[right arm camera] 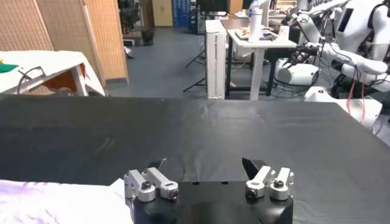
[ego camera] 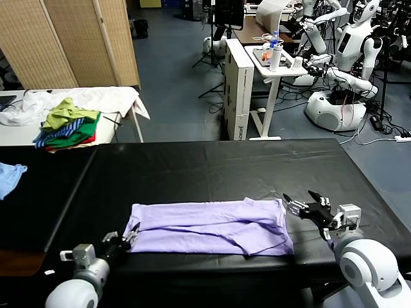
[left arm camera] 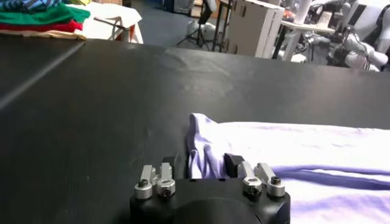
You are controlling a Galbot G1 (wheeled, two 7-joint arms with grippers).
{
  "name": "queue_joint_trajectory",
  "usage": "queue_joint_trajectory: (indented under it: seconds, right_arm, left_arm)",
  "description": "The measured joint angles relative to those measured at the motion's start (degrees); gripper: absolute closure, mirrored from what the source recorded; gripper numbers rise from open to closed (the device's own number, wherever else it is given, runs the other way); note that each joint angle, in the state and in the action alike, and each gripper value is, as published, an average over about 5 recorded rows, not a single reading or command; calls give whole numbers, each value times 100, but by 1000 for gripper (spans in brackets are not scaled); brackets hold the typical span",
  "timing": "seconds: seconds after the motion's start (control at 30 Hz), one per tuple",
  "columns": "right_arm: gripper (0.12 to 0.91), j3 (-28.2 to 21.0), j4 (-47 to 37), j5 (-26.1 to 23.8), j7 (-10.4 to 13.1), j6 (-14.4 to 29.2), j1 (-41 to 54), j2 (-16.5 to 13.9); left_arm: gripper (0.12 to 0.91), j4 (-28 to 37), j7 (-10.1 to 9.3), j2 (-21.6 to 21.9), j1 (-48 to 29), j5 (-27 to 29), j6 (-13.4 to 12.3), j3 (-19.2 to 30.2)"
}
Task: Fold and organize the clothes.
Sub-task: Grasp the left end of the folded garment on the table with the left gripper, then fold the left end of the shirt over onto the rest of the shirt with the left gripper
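The pale lavender T-shirt [ego camera: 212, 228] lies flat, folded into a long band, near the front edge of the black table [ego camera: 225, 163]. My left gripper [ego camera: 128, 240] is at the band's left end. In the left wrist view the T-shirt [left arm camera: 304, 152] has its edge bunched into ridges between the narrowed fingers of the left gripper [left arm camera: 202, 164]. My right gripper [ego camera: 300, 197] hovers just off the shirt's right end, open and empty. In the right wrist view the right gripper [right arm camera: 204, 163] has only bare table between its fingers, and a corner of the T-shirt [right arm camera: 55, 204] lies to one side.
A green, striped and red heap of garments [ego camera: 67, 128] sits on a white table at the back left. A light blue cloth [ego camera: 9, 176] lies at the far left. A white cart [ego camera: 276, 64] and other robots [ego camera: 350, 58] stand beyond the table.
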Motion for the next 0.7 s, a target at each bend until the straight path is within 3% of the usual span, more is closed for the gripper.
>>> queue_joint_trajectory:
  seconds: [0.17,0.47,0.7]
  right_arm:
    - [118,32,39,-15,6,20,-62,27]
    - [118,56,129,193,134,-5,-217,183]
    - [118,94,177,164,121,6,-350,243]
  left_arm:
    - [848,-42,-59,-9,-1,-81,20,-20]
    - [848,-205,152,476,207,1347,-281,-299]
    - [848,-60,248,1141,559,1663,-533,-1026]
